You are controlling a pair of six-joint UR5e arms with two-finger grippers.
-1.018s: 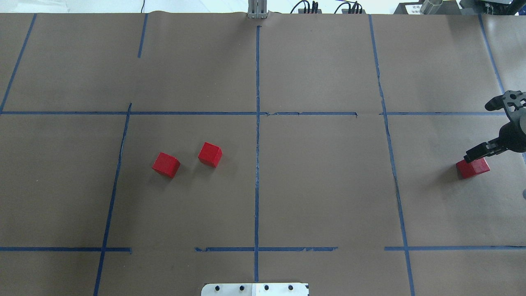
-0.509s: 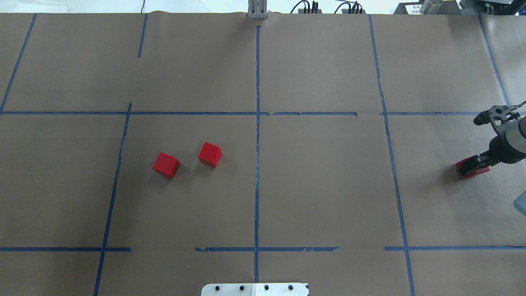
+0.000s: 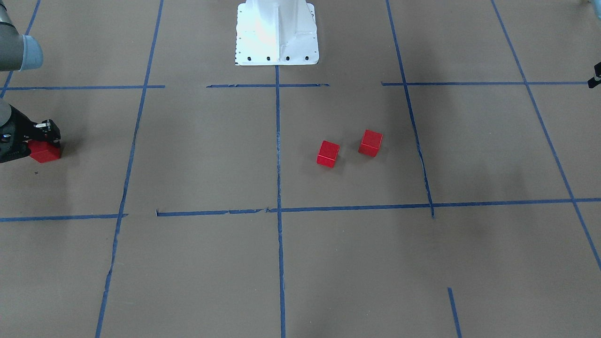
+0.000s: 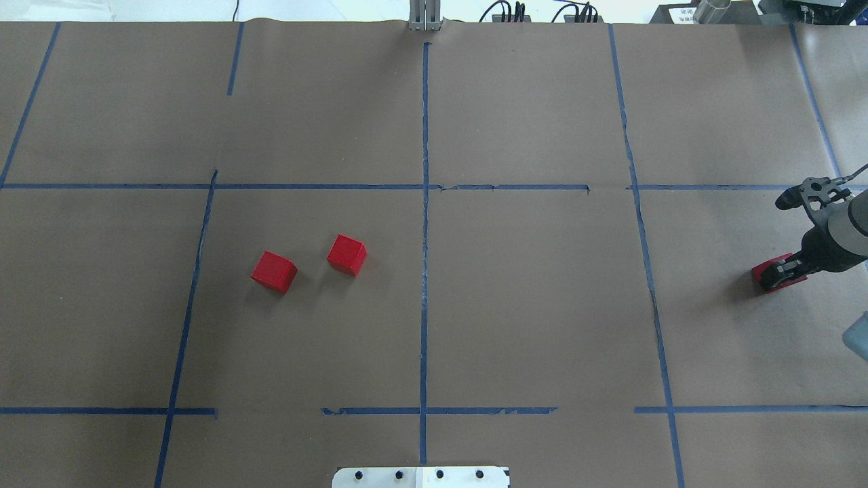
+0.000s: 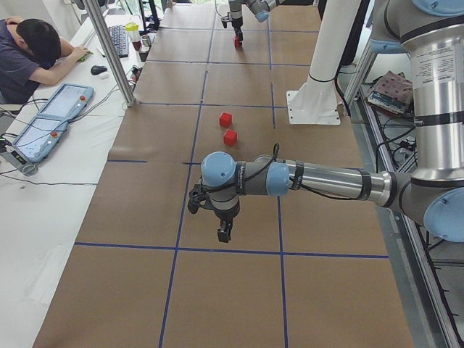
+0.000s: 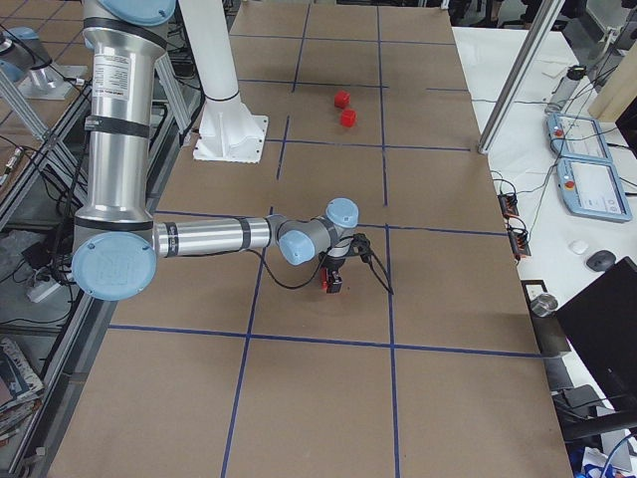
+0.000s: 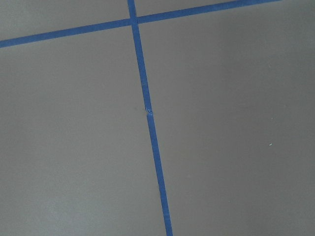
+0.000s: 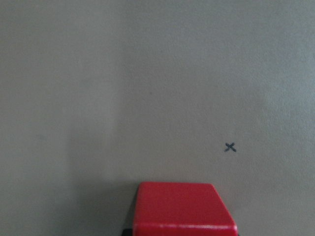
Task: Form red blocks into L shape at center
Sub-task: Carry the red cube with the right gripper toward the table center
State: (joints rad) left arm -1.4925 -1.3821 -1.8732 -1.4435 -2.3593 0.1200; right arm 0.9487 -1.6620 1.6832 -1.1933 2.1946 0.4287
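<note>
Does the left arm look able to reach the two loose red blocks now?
Likely yes: the left gripper hangs over bare paper, with nothing between it and the two red blocks.

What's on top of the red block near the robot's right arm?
The right end effector sits down over that red block, covering most of its top. It is still closing and not actually gripping yet.

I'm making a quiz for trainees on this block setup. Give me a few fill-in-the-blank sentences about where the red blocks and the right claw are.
1. In all, ___ red blocks are in view.
2. The right claw sits over ___ of them.
3. In the overhead view, the other two lie ___ of the middle tape line.

Missing words: three; one; left.
</note>
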